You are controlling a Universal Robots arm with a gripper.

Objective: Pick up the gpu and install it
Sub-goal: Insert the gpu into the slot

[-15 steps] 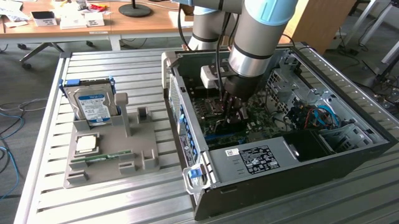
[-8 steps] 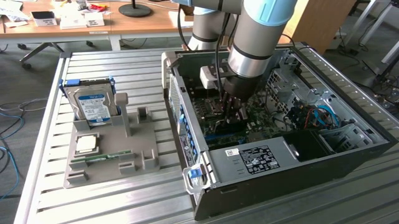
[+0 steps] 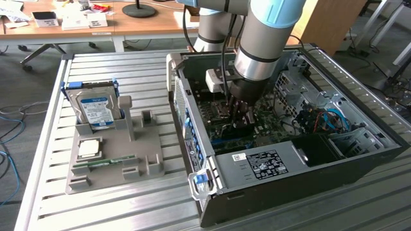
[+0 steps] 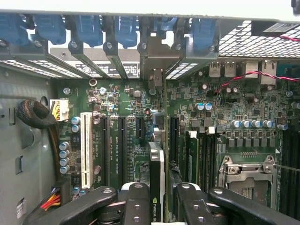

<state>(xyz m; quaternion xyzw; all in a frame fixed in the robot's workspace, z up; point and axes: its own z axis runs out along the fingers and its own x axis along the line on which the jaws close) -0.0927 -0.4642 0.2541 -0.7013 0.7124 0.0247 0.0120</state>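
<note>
Right now the gpu stands on edge over the green motherboard, clamped between the black fingers of the gripper deep inside the open computer case, while a hard drive sits apart on the grey holder.

Exterior view looks down obliquely from above and well back. Wrist view faces close onto the motherboard, which shows in both views.

Gpu lower part behind the pincer, cut by frame edge
</note>
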